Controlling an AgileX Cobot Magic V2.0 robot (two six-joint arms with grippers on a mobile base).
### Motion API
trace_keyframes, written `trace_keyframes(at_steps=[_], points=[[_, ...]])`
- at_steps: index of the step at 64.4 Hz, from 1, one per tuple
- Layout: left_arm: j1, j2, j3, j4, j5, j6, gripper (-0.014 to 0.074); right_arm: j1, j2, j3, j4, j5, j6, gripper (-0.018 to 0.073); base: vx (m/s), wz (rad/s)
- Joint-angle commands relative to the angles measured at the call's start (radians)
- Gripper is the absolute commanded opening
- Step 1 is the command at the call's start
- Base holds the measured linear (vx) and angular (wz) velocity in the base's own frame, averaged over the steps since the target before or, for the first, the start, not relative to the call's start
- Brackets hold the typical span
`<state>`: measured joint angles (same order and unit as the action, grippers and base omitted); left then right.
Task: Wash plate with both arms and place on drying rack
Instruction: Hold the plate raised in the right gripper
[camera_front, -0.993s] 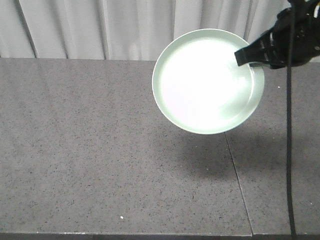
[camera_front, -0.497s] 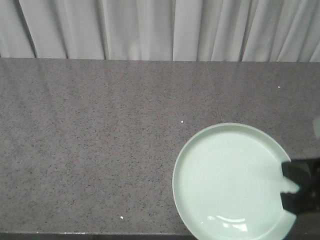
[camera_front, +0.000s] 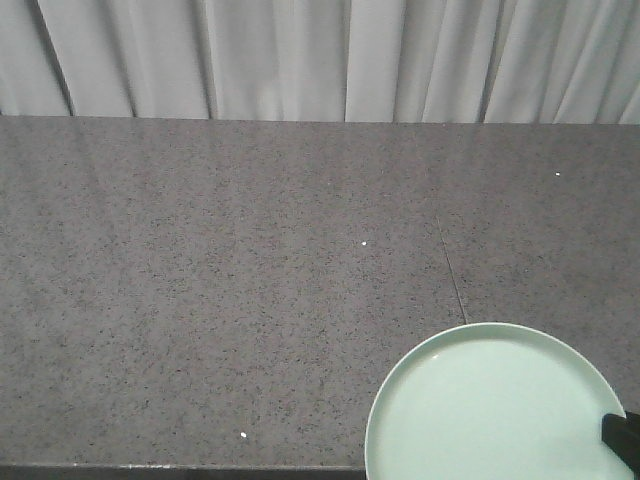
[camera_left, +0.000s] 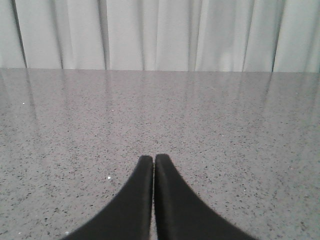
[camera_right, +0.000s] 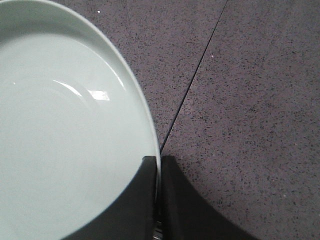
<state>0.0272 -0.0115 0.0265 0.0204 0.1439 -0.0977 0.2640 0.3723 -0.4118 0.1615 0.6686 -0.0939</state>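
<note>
The pale mint-green plate (camera_front: 490, 410) lies low at the bottom right of the front view, its near part cut off by the frame edge. My right gripper (camera_right: 159, 161) is shut on the plate's (camera_right: 60, 130) rim, one black finger inside the rim and one outside; in the front view only a black bit of the right gripper (camera_front: 622, 440) shows at the plate's right edge. My left gripper (camera_left: 153, 159) is shut with nothing between its fingers, above the bare grey counter. The drying rack is out of view.
A speckled grey stone counter (camera_front: 200, 280) fills the scene, with a thin seam (camera_front: 452, 270) running from back to front and passing beneath the plate. Pale curtains (camera_front: 300, 55) hang along the counter's back edge.
The plate has come down from high at the back right, tilted toward the camera, to low at the front right, facing up. The right gripper moved with it, holding on.
</note>
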Motion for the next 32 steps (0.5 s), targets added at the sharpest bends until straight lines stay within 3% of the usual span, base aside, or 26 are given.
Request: trace_keyframes(at_steps=[1,32], points=[[0.0,-0.015,0.022,0.001,-0.08,-0.006,-0.0006,-0.003,0.003,-0.028,0.012,-0.077,0.0,-0.0008,0.0,0.0],[0.0,-0.015,0.022,0.001,-0.08,-0.006,-0.0006,-0.003,0.003,-0.028,0.013,-0.018,0.0,-0.0008,0.0,0.0]])
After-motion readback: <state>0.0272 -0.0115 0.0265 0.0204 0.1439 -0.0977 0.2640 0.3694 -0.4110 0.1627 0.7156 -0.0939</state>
